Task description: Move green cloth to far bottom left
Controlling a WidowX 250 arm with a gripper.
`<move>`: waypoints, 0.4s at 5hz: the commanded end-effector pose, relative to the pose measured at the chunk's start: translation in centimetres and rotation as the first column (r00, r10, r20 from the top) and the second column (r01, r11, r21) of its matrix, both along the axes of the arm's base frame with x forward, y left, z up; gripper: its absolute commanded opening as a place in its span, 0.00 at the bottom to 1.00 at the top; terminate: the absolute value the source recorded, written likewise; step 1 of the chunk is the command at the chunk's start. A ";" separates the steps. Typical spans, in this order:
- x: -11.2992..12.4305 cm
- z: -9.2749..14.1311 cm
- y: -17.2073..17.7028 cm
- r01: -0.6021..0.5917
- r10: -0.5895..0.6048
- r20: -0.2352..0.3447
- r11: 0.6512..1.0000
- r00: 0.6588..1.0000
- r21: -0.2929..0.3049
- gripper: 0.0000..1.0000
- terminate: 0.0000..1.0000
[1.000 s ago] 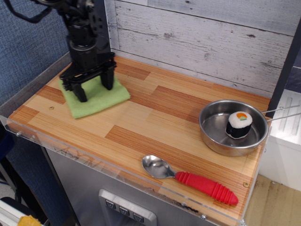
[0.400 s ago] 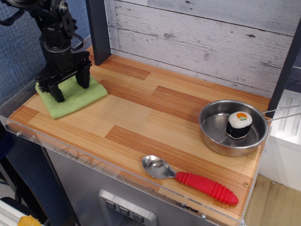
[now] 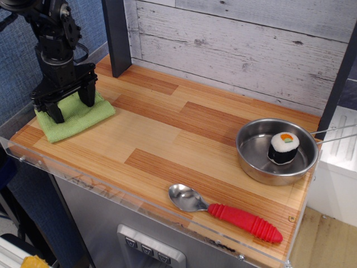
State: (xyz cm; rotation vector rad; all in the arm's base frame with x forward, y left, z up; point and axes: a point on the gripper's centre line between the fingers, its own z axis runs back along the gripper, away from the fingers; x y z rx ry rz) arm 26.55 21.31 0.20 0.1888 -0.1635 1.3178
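The green cloth lies flat on the wooden tabletop at the far left, close to the left edge. My black gripper stands upright over it. Its two fingers are spread wide apart, and both fingertips press down on the cloth. The cloth's middle is partly hidden behind the fingers.
A steel pan with a sushi roll in it sits at the right. A spoon with a red handle lies near the front edge. A dark post stands at the back left. A clear rim lines the table's front.
My gripper has moved left and a little toward the front, and the green cloth has slid along under its fingertips. The pan, sushi and spoon have not moved.
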 end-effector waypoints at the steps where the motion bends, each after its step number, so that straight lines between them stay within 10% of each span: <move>1: -4.1 -0.9 -0.1 -0.063 0.054 -0.089 0.994 0.995 -0.090 1.00 0.00; 2: -3.7 -0.4 -0.5 -0.043 0.036 -0.080 0.995 0.996 -0.091 1.00 0.00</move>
